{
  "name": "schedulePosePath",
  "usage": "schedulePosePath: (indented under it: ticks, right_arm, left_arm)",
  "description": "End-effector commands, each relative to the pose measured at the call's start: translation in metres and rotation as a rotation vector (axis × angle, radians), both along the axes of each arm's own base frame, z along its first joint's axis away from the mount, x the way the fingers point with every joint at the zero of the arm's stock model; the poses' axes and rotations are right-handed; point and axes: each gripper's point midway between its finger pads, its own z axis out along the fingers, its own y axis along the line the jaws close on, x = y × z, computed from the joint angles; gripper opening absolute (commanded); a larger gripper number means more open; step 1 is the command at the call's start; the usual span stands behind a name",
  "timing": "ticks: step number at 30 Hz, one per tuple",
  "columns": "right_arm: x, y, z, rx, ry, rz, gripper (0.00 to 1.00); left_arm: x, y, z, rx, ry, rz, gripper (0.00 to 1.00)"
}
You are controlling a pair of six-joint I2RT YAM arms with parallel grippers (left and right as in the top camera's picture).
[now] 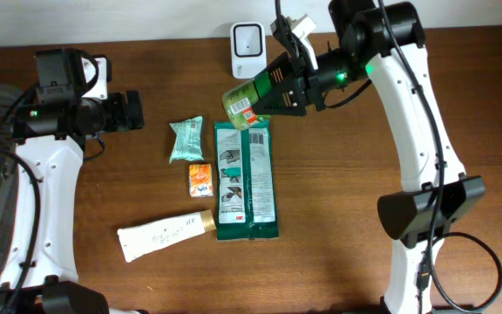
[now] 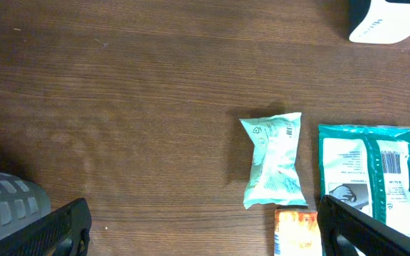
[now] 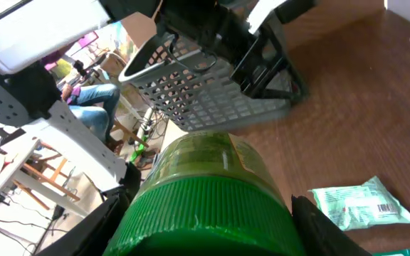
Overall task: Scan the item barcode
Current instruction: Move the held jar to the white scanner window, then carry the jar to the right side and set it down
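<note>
The right gripper is clamped on the ribbed green lid end of a green jar, held in the air near the table's far edge, just in front of the white scanner, with its barcode label facing up. The jar looks rigid and fairly light, but its smooth round body may roll or slip, so the ridged lid seems the surest hold. The left gripper hangs spread and empty towards the left edge.

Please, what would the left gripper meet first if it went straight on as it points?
Likely the small teal packet, just off its centre line; the open left gripper may pass above it.
</note>
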Motion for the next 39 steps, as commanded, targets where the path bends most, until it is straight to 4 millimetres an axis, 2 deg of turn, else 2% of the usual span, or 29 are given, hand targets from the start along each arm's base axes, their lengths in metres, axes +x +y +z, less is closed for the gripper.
schedulePosePath:
  ticks: [1,4,5,7,8,10,12,16,18,20,24,25,29,32,34,39]
  right_arm:
    - [-0.012,0.002,0.025,0.066,-0.023,0.017,0.38]
    - [-0.01,0.006,0.004,-0.049,-0.091,0.019,0.39]
    - [-0.009,0.013,-0.009,-0.128,-0.142,0.029,0.37]
    - [0.002,0.026,-0.052,-0.375,-0.287,0.035,0.34]
    - [0.016,0.029,-0.082,-0.56,-0.359,0.007,0.34]
    - [0.041,0.03,-0.111,-0.762,-0.394,-0.103,0.34]
    - [0.085,0.021,-0.14,-0.947,-0.413,-0.307,0.34]
    - [0.158,0.013,-0.175,-1.054,-0.568,-0.472,0.33]
    - [0.206,0.015,-0.181,-1.06,-0.782,-0.497,0.34]
    - [0.243,0.006,-0.173,-1.076,-0.933,-0.561,0.34]
    - [0.288,-0.005,-0.142,-1.04,-1.19,-0.616,0.34]
    - [0.296,-0.006,-0.137,-1.054,-1.29,-0.576,0.34]
    - [0.314,-0.001,-0.138,-1.071,-1.502,-0.474,0.32]
    - [0.316,0.008,-0.165,-1.074,-1.618,-0.284,0.31]
    - [0.317,0.008,-0.173,-1.085,-1.63,-0.252,0.29]
    - [0.322,-0.004,-0.174,-1.096,-1.62,-0.261,0.3]
  left_arm:
    - [0.0,0.001,0.004,0.009,-0.012,-0.014,0.99]
    - [0.0,0.001,0.004,0.009,-0.012,-0.014,0.99]
    - [0.0,0.001,0.004,0.009,-0.012,-0.014,0.99]
    - [0.0,0.001,0.004,0.009,-0.012,-0.014,0.99]
    - [0.0,0.001,0.004,0.009,-0.012,-0.014,0.99]
    - [0.0,0.001,0.004,0.009,-0.012,-0.014,0.99]
    - [0.0,0.001,0.004,0.009,-0.012,-0.014,0.99]
    - [0.0,0.001,0.004,0.009,-0.012,-0.014,0.99]
    - [0.0,0.001,0.004,0.009,-0.012,-0.014,0.99]
    - [0.0,0.001,0.004,0.009,-0.012,-0.014,0.99]
    - [0.0,0.001,0.004,0.009,-0.012,-0.014,0.99]
    - [0.0,0.001,0.004,0.009,-0.012,-0.014,0.99]
    - [0.0,0.001,0.004,0.009,-0.012,-0.014,0.99]
    - [0.0,0.001,0.004,0.009,-0.012,-0.014,0.99]
    - [0.0,0.001,0.004,0.009,-0.012,-0.014,0.99]
    - [0.0,0.001,0.004,0.009,-0.012,-0.014,0.99]
